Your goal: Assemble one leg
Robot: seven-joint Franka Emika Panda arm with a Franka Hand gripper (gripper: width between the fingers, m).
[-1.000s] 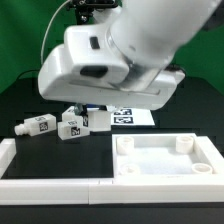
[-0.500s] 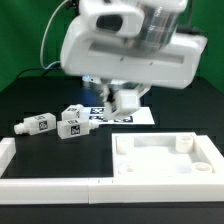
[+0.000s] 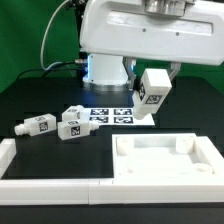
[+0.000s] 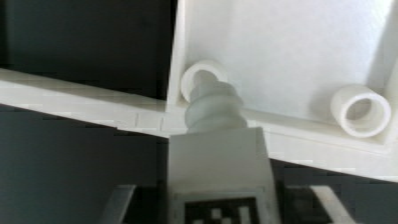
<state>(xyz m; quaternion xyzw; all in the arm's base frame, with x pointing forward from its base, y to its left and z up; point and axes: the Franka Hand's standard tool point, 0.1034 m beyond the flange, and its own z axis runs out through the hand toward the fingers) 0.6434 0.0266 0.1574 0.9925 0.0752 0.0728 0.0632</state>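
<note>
My gripper (image 3: pixel 153 78) is shut on one leg (image 3: pixel 153 93), a white blocky peg with a black-and-white tag, held tilted in the air above the marker board's right end. In the wrist view the held leg (image 4: pixel 217 150) sits between my fingers (image 4: pixel 135 202), and its threaded tip lies over a round corner socket (image 4: pixel 206 78) of the white tabletop (image 4: pixel 285 60). A second socket (image 4: pixel 361 108) shows beside it. Three more legs (image 3: pixel 32 126) (image 3: pixel 70 129) (image 3: pixel 79 113) lie on the black table at the exterior view's left.
The tabletop (image 3: pixel 165 172) lies at the front right of the exterior view with its sockets facing up. The marker board (image 3: pixel 112 115) lies behind it. A white L-shaped border (image 3: pixel 50 186) runs along the front left. A green backdrop stands behind.
The arm has risen and swung toward the exterior view's right. It has carried the leg up from beside the marker board into the air.
</note>
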